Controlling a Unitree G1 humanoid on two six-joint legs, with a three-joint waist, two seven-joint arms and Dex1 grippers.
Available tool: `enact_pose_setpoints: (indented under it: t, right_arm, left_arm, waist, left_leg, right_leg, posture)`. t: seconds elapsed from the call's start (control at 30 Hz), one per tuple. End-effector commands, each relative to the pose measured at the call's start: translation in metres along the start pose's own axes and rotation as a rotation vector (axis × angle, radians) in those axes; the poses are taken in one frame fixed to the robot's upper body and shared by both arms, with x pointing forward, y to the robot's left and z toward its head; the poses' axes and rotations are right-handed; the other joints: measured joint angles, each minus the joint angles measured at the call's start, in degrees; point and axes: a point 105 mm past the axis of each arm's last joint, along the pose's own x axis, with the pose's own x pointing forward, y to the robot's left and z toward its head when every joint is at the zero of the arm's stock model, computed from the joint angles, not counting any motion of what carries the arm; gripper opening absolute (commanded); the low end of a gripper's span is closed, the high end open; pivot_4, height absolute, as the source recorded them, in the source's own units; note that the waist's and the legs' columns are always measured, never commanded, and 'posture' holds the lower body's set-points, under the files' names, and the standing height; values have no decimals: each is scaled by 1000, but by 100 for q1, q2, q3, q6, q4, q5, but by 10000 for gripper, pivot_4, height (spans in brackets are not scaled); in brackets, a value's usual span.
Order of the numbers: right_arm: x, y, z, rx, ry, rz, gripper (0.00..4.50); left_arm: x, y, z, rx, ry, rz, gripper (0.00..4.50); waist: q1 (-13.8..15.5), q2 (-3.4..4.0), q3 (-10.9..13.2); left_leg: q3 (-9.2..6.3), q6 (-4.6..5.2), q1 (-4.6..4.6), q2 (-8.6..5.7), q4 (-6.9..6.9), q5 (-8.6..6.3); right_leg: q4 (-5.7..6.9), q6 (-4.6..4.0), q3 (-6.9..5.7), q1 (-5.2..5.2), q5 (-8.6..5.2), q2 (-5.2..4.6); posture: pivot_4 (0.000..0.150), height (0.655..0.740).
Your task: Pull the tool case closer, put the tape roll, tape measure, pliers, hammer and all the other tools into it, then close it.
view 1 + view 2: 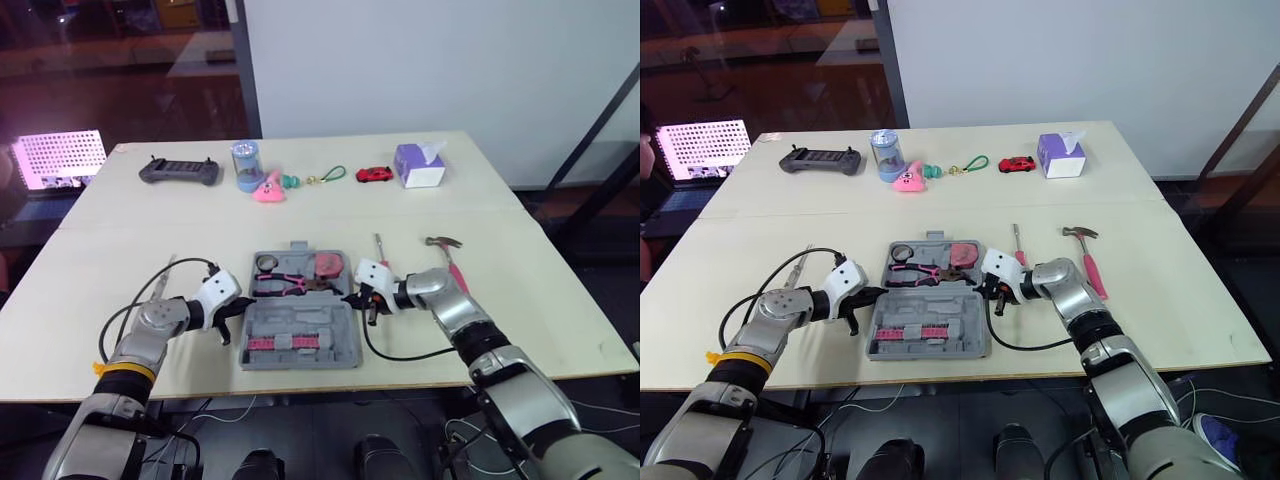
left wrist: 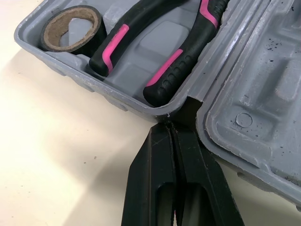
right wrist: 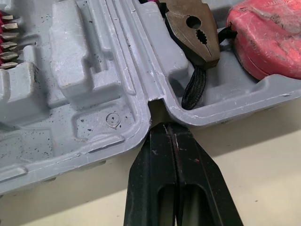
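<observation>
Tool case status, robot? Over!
Left gripper, right gripper shut at hinge ends. Tool case open: tape roll, pliers, tape measure in. Hammer, screwdriver out on table.

Open case [image 1: 345, 332] between left end effector [image 1: 240, 311] and right end effector [image 1: 356, 298] holds tape roll [image 1: 267, 263], pliers [image 1: 291, 285], tape measure [image 1: 326, 266]; hammer [image 1: 448, 258] beyond the right.

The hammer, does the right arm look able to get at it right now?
Probably yes. The hammer lies bare on the table beside the right arm, nothing on it. The right gripper is shut at the hinge of the tool case, so it must open first.
</observation>
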Motion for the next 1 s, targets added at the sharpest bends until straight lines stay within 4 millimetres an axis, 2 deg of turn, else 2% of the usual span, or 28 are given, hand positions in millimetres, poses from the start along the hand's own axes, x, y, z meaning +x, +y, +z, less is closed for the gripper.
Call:
enact_pose_setpoints:
  t: [0.03, 0.47, 0.6, 0.67, 0.77, 0.8, 0.9, 0.93, 1.0]
  right_arm:
    - [7, -2, 16, -35, -35, -6, 0]
    - [8, 2, 12, -27, -38, 7, 0]
    - [-9, -17, 2, -35, -14, -108, 0]
    - [-22, -22, -1, -23, -21, -133, 0]
    - [-44, -22, -4, -10, -44, -132, 0]
    - [-50, -20, -4, 1, -59, -126, 0]
    - [-75, -15, -2, 60, -126, -128, 9585]
    - [-80, -13, -2, 71, -135, -129, 13875]
    - [-106, -13, -9, 123, -169, -184, 23985]
  left_arm:
    - [6, -2, 11, 29, -34, -9, 639]
    - [1, -2, 3, 13, -16, 12, 639]
    - [-17, 10, -7, -13, -10, 66, 639]
    - [-32, 17, -11, -38, -18, 102, 639]
    - [-56, 24, -14, -70, -45, 158, 8908]
    - [-63, 25, -13, -77, -55, 172, 14465]
    - [-88, 29, -10, -111, -106, 237, 29691]
    - [-93, 28, -9, -119, -116, 250, 35111]
    - [-116, 31, -13, -154, -142, 336, 44887]
  waist:
    - [-9, 0, 0]
    - [-15, 0, 0]
    - [-23, 1, 0]
    - [-29, 2, 1]
    - [-19, 2, 1]
    - [-16, 1, 2]
    - [-7, 2, 2]
    - [-3, 2, 2]
    - [3, 1, 2]
  left_leg:
    - [0, 0, 0, 0, 0, 0]
    - [-1, 0, 0, 0, -1, 0]
    - [-1, 0, 0, 0, -2, 0]
    - [-1, 0, -3, 0, -5, 0]
    - [0, -2, -26, 0, -7, 1]
    - [0, -10, -41, 0, -6, 5]
    - [-1, -14, -75, 0, 0, 7]
    - [-2, -13, -82, 0, 3, 7]
    - [-2, -7, -84, 0, 4, 4]
  right_leg:
    - [0, 0, 0, 0, 0, 0]
    - [0, 0, 0, 0, 0, 0]
    - [0, 0, 0, -2, 0, 0]
    - [0, 0, 1, -9, 0, 0]
    - [0, 0, 2, -31, 0, -1]
    - [0, 0, 2, -43, 0, -3]
    - [-2, 0, 1, -69, 0, -4]
    - [-1, 0, 0, -74, 0, -5]
    - [-1, 1, -1, -73, 0, -5]
  posture:
    - [1500, 7400]
    - [1500, 7400]
    - [1500, 7400]
    - [1500, 7400]
    - [1500, 7400]
    - [1500, 7400]
    - [1500, 7400]
    - [1500, 7400]
    - [1500, 7400]
